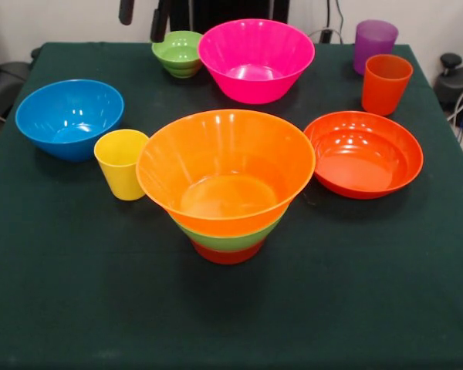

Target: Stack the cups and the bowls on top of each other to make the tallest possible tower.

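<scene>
1. The blue bowl (69,117) is sitting upright at the left of the green-clothed surface (77,308).
2. The yellow cup (121,163) is standing just right of it, close beside the tower's rim.
3. The tool (142,15) is hanging at the top edge above the small green bowl (178,52); two dark tips are showing apart from each other, gripping nothing.
4. The tower (226,185) is standing at the centre: a red-orange bowl at the bottom, a medium green bowl in it, and the large yellow-orange bowl nested on top.
5. The pink bowl (255,59) is sitting behind the tower, beside the small green bowl.
6. The shallow orange bowl (363,153) is resting right of the tower.
7. The orange cup (385,83) is standing behind that bowl, with the purple cup (374,42) farther back.
</scene>
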